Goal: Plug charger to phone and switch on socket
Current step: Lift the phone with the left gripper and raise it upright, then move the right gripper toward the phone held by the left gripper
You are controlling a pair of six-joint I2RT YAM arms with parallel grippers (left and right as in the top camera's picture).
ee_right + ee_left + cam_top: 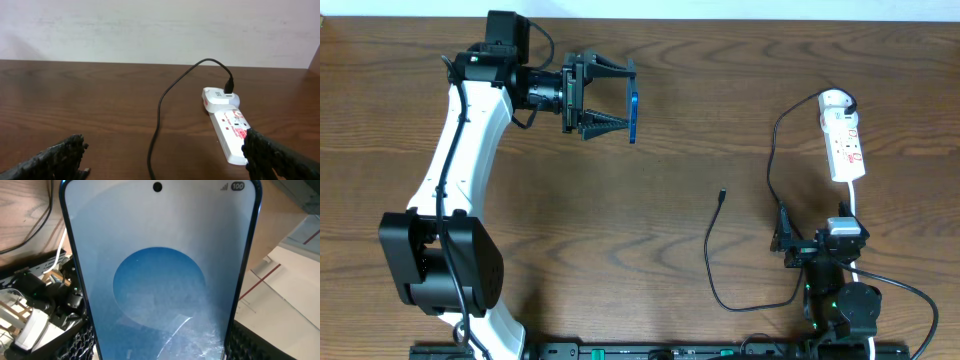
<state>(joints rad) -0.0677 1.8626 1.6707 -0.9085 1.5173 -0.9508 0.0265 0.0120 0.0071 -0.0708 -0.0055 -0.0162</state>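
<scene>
My left gripper (625,102) is shut on the phone (632,115) and holds it on edge above the table at the upper middle. In the left wrist view the phone's light-blue screen (160,275) fills the frame between the fingers. The charger's black cable (712,255) lies on the table with its connector tip (721,195) free, well right of and below the phone. The cable runs to a white adapter on the socket (844,140), a white power strip at the right; the strip also shows in the right wrist view (230,131). My right gripper (162,157) is open and empty near the front edge.
The white cord (857,205) of the power strip runs down to the right arm's base. The cable's loop (154,135) lies between the right gripper's fingers on the wooden table (620,250). A wall stands behind the table's far edge.
</scene>
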